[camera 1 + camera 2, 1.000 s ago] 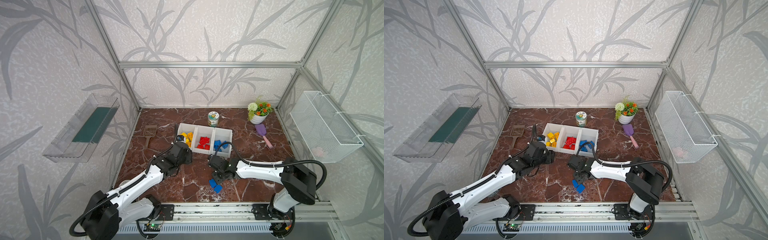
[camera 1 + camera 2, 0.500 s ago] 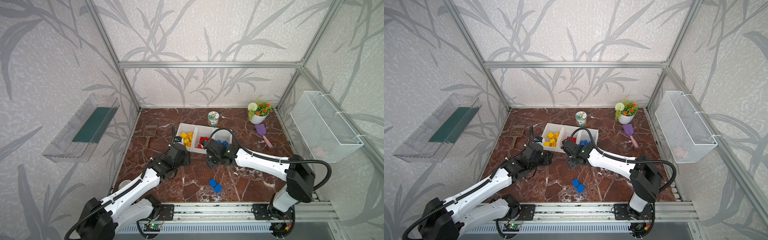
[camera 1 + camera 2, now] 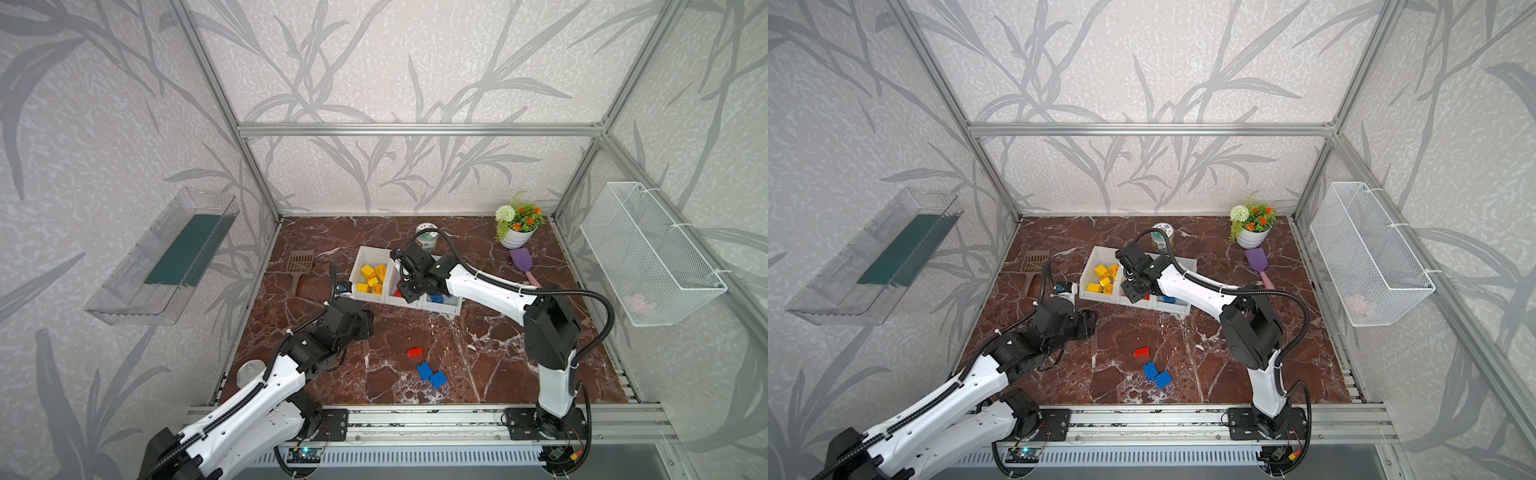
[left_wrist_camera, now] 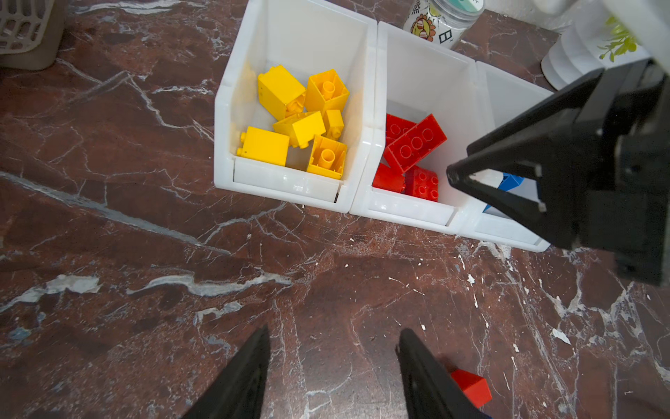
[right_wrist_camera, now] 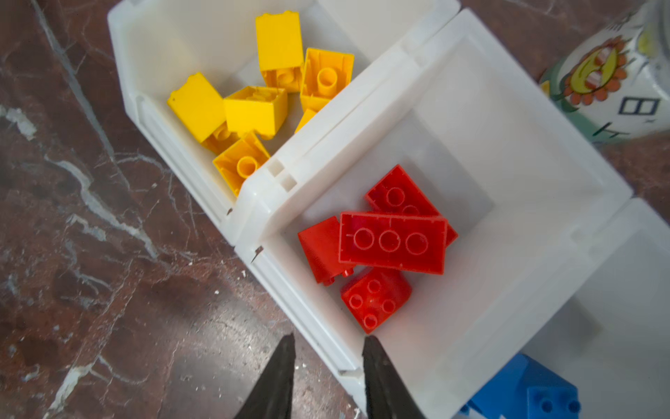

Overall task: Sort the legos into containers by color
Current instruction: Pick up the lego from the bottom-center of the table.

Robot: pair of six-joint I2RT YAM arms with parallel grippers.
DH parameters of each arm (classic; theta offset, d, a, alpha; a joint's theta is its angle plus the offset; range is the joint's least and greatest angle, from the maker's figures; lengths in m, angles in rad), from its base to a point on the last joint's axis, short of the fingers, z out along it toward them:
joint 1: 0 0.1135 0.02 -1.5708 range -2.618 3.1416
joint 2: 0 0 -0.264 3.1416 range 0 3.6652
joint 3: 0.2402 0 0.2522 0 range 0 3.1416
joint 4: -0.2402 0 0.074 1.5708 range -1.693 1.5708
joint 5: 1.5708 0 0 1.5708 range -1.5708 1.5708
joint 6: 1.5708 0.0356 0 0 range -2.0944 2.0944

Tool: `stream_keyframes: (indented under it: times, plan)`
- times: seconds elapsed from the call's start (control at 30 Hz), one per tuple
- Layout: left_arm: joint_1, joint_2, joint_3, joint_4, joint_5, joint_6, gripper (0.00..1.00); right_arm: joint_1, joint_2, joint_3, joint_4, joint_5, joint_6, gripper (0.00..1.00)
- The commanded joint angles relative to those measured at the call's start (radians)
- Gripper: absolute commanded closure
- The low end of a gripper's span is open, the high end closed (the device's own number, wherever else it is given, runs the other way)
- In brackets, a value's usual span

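Three joined white containers (image 3: 370, 253) (image 3: 1100, 254) stand mid-table. Yellow legos (image 4: 290, 94) (image 5: 253, 109) fill the left one and red legos (image 5: 391, 241) (image 4: 413, 143) the middle one. Blue legos (image 5: 525, 388) lie in the right one. My right gripper (image 5: 328, 342) (image 3: 405, 296) hovers over the middle container's front wall, open by a narrow gap and empty. On the table in front lie one red lego (image 3: 414, 352) (image 4: 471, 390) and two blue legos (image 3: 431, 375) (image 3: 1157, 375). My left gripper (image 4: 333, 333) (image 3: 368, 324) is open and empty over bare table, beside that red lego.
A patterned jar (image 3: 426, 239) stands behind the containers. A flower pot (image 3: 517, 224) and purple scoop (image 3: 521, 259) are at the back right, a brown scoop (image 3: 299, 266) at the left. A wire basket (image 3: 648, 257) and clear tray (image 3: 166, 257) hang on the side walls.
My right arm has swung from the front of the table by the blue legos back to over the middle container, its jaws narrowing. My left gripper has drawn back slightly toward the front.
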Motion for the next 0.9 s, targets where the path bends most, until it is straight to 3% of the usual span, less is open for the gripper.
stream_keyframes:
  times: [0.0,0.23,0.5,0.87]
  plan:
    - [0.005,0.000,-0.018,-0.011,-0.032,-0.018,0.40,0.025,-0.124,-0.118,-0.007,-0.038,0.017,0.63]
    - [0.005,0.033,-0.019,0.005,-0.028,-0.016,0.40,0.122,-0.297,-0.360,-0.015,-0.061,0.085,0.45]
    - [0.005,0.035,-0.031,0.010,-0.022,-0.021,0.40,0.265,-0.257,-0.416,-0.029,0.016,0.315,0.26]
    - [0.005,0.028,-0.039,0.004,-0.013,-0.022,0.40,0.285,-0.123,-0.373,-0.054,0.054,0.452,0.24]
